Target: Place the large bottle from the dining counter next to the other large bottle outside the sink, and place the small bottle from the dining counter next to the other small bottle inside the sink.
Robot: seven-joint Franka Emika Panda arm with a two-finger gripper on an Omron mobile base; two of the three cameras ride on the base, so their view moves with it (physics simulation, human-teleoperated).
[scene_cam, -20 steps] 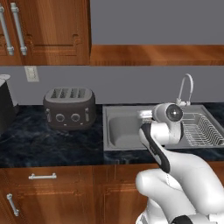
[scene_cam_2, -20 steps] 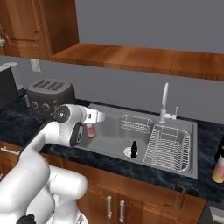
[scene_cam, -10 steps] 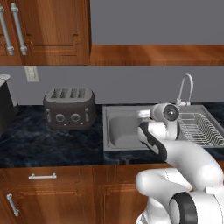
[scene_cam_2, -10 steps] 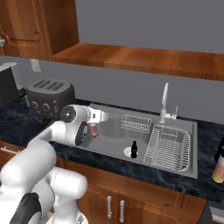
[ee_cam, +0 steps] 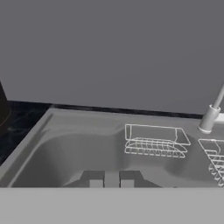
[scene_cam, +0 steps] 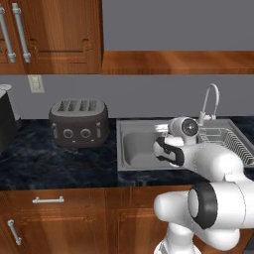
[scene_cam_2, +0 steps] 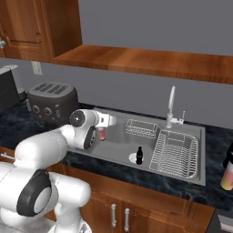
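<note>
The pink bottle [scene_cam_2: 101, 134] hangs upright directly under the hand [scene_cam_2: 102, 129], over the left end of the sink [scene_cam_2: 119, 144]. The hand is pinched narrow, and I take it to be gripping the bottle by its top, though the contact itself is too small to see. The dark bottle [scene_cam_2: 139, 155] stands upright on the basin floor to the hand's right, lower and a little nearer the front rim, just left of the rack [scene_cam_2: 175, 152]. The carry looks to run rightward and down. The pink bottle's partner, the large bottle [scene_cam_2: 227, 175], stands far right of the hand, on the surface beyond the sink.
</note>
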